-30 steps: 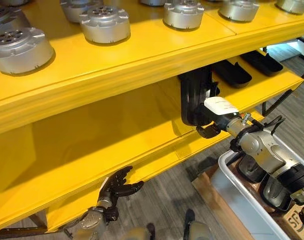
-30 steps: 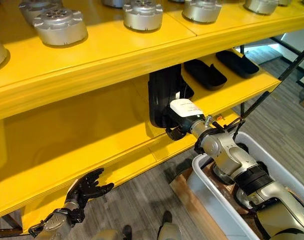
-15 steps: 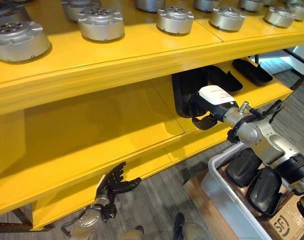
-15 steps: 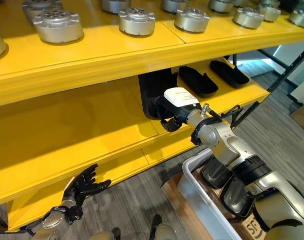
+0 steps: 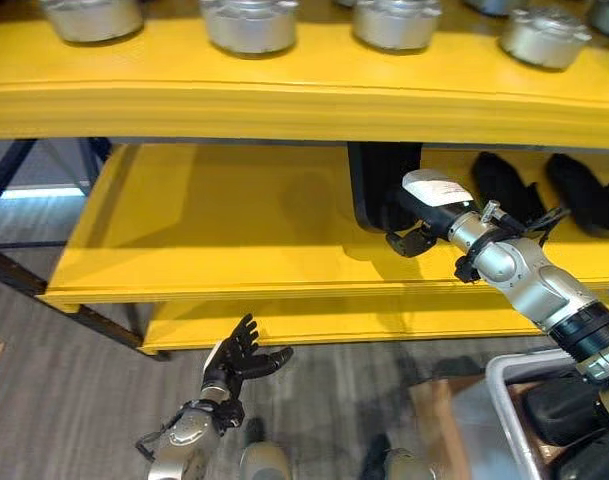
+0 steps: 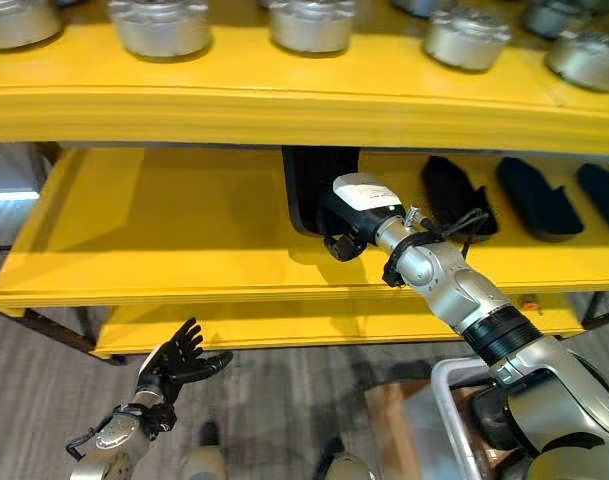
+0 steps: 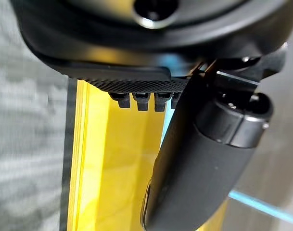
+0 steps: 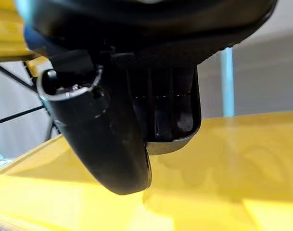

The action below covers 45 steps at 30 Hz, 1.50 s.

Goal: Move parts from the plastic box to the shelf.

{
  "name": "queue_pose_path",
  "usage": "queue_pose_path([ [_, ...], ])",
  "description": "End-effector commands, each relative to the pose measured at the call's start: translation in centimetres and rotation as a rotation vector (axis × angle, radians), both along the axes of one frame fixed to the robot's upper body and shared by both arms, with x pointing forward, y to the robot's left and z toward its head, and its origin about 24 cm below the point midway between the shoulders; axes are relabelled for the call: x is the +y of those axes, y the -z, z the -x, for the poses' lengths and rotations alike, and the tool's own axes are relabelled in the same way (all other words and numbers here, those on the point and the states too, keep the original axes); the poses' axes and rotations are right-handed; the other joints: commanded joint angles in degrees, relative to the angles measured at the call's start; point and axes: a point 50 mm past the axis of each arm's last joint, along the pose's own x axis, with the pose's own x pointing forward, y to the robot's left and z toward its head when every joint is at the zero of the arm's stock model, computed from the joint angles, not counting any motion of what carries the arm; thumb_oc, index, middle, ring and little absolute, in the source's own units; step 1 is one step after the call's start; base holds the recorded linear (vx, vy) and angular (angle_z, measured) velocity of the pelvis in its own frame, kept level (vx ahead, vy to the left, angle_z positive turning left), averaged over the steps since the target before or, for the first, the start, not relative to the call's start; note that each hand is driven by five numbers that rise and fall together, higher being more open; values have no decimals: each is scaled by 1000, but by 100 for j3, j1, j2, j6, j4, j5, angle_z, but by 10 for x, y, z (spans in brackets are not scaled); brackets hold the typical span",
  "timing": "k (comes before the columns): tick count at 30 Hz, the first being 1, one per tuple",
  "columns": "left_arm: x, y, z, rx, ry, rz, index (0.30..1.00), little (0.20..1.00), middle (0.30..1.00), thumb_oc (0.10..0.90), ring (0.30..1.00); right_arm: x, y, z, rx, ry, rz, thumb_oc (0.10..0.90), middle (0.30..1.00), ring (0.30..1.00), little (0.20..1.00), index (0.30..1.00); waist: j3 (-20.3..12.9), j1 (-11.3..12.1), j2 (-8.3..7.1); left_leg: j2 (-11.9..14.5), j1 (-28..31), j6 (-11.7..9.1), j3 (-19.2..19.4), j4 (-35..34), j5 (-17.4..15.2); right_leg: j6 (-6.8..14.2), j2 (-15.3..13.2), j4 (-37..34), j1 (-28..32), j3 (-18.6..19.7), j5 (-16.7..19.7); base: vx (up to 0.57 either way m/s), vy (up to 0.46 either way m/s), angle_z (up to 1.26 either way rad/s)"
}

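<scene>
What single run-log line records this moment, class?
right hand: shut on black part, upright just above middle shelf | left hand: open, idle below the shelf | plastic box: parts remain

A yellow shelf unit [image 5: 234, 100] spans the view from 9 to 3 o'clock, its thick front edge glossy under overhead light. Below it a lower yellow shelf board [image 5: 204, 230] runs across, with a third board [image 5: 314, 322] showing beneath. Dark metal frame legs [image 5: 9, 170] slant at 9 o'clock. The floor [image 5: 54, 400] is grey wood-grain planking, from 6 to 9 o'clock, with a bright strip of light [image 5: 44, 192] at 9 o'clock.
</scene>
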Motion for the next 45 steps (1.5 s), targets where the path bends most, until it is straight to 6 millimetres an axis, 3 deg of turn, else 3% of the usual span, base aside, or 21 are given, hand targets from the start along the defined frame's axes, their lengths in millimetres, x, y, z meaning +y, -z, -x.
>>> queue_pose_path([
  [1,-2,-43,-18,-237,60,-17,1000,1000,1000,900,1000,1,-84,-2,-322,-10,-101,400,300,300,300,300,-457,112,-45,167,-97,144,-126,385,-412,273,-168,24,317,165,147,81,100,-3],
  [13,6,-46,-18,-242,39,-46,1000,1000,1000,900,1000,10,-76,-21,-260,26,-52,400,300,300,300,300,-482,350,-108,-3,-201,210,-245,496,-538,356,-234,-142,424,126,253,43,29,2],
  [20,9,-49,-18,-257,32,-42,1000,1000,1000,900,1000,0,-89,-42,-258,137,31,400,300,300,300,300,-288,482,-49,31,-414,159,-396,910,-653,334,-256,395,160,211,35,-18,-17,3],
  [29,8,-54,-21,-284,30,-31,1000,1000,1000,900,1000,-28,-94,-53,-232,276,162,400,300,300,300,300,-53,593,117,142,-896,35,-728,1705,-881,307,-339,1461,-257,228,-458,-40,-36,9],
  [45,11,-51,-16,-277,24,-20,1000,1000,1000,900,1000,-78,-82,-49,-181,422,197,400,300,300,300,300,45,736,214,189,-956,-35,-903,1608,-783,301,-377,1689,-369,78,-596,-2,-30,5],
])
